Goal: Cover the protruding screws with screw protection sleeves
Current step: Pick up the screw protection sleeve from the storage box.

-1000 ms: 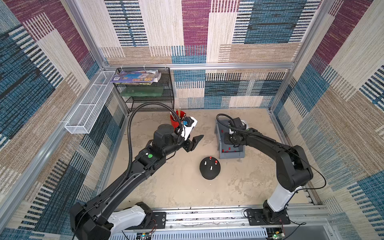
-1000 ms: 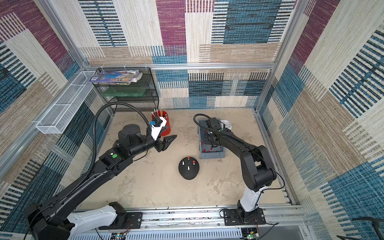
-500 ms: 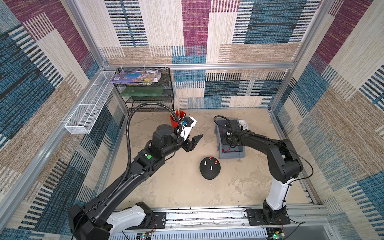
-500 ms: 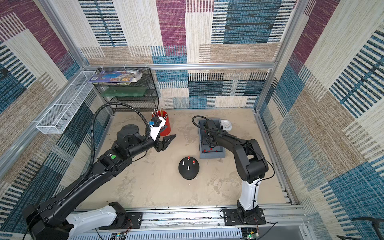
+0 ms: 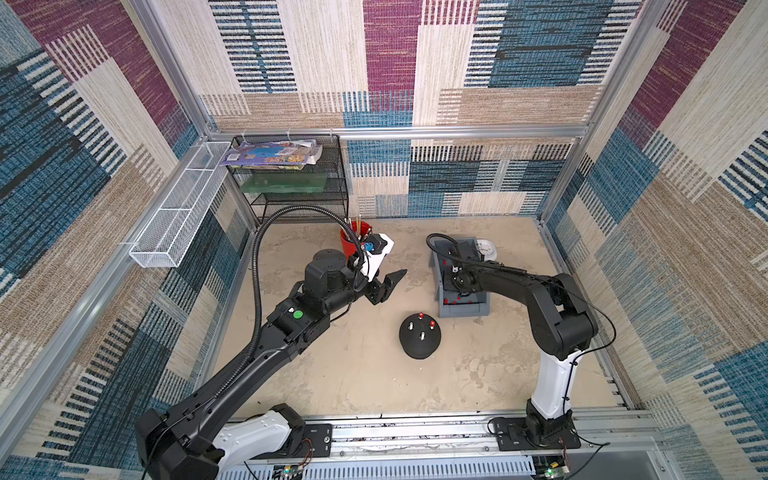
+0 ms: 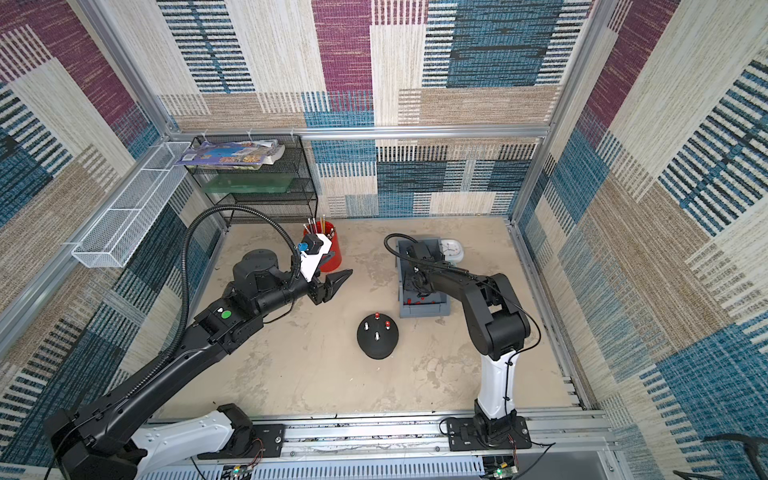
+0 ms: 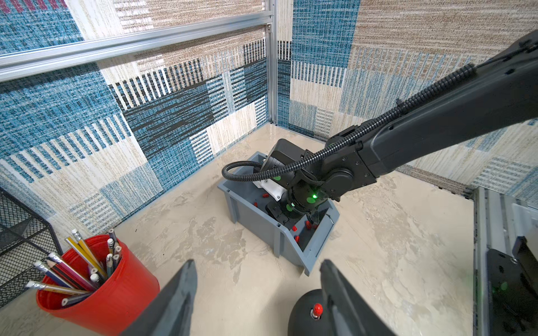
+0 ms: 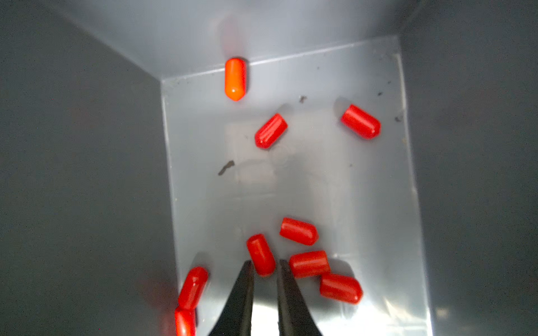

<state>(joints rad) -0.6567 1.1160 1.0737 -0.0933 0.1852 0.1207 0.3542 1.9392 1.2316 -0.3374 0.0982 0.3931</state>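
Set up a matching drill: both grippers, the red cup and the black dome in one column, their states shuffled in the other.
Things:
1. left gripper
2. right gripper
3. red cup
4. black dome

States:
A. holds pencils
B. bears four studs, two of them capped red
C. open, holding nothing
D. down in the grey bin, part open over a red sleeve

Pairs: 1-C, 2-D, 3-A, 4-B.
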